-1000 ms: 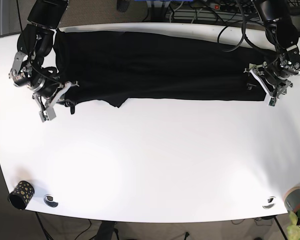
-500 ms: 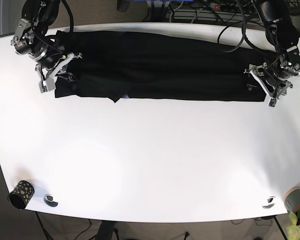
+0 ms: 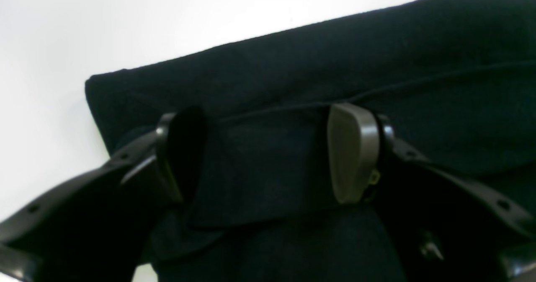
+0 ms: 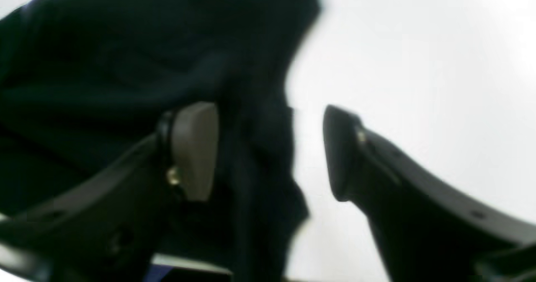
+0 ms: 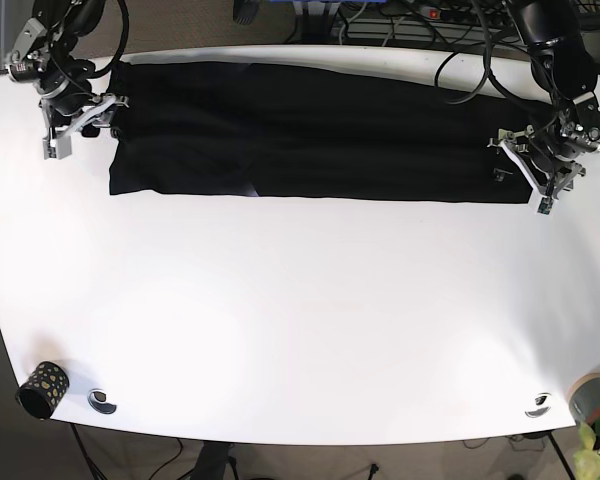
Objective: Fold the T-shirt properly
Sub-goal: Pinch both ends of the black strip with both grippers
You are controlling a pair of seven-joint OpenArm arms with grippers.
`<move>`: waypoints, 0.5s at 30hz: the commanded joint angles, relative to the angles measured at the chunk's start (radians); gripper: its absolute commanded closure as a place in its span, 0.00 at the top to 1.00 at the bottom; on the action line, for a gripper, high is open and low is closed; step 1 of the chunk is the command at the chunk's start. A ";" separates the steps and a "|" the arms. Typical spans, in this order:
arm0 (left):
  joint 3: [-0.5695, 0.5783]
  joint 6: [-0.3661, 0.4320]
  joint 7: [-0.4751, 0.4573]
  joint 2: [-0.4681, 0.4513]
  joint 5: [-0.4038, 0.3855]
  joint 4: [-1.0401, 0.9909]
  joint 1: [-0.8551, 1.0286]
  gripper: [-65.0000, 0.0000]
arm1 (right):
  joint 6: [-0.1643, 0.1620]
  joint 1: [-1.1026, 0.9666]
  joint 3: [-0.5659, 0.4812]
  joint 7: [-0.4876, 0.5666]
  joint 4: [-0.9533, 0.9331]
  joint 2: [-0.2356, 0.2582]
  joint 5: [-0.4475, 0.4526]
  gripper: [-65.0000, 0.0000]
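Black T-shirt [image 5: 310,130] folded into a long band, lying flat along the far side of the white table [image 5: 300,320]. Left gripper [image 5: 542,172] at the shirt's end on the base view's right, jaws spread, a flap of cloth lying between the pads [image 3: 351,152] without being pinched. Right gripper [image 5: 72,122] at the opposite end, by the shirt's far corner, jaws likewise apart; shirt edge hanging between the fingers [image 4: 194,150] in the blurred wrist view, grip not closed. Near the table's front edge, well apart from the shirt: a dotted dark cup [image 5: 42,388].
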 commanded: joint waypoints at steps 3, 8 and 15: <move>0.002 0.006 0.048 -0.005 0.044 -0.005 0.001 0.65 | 0.009 -0.037 -0.007 0.017 0.133 0.014 0.100 0.64; 0.002 0.004 0.049 -0.003 0.040 -0.001 0.001 0.65 | 0.006 -0.083 -0.141 0.017 0.184 0.019 0.244 0.64; 0.002 0.004 0.049 -0.003 0.038 0.002 -0.001 0.65 | 0.001 -0.078 -0.236 0.023 0.066 -0.003 0.249 0.64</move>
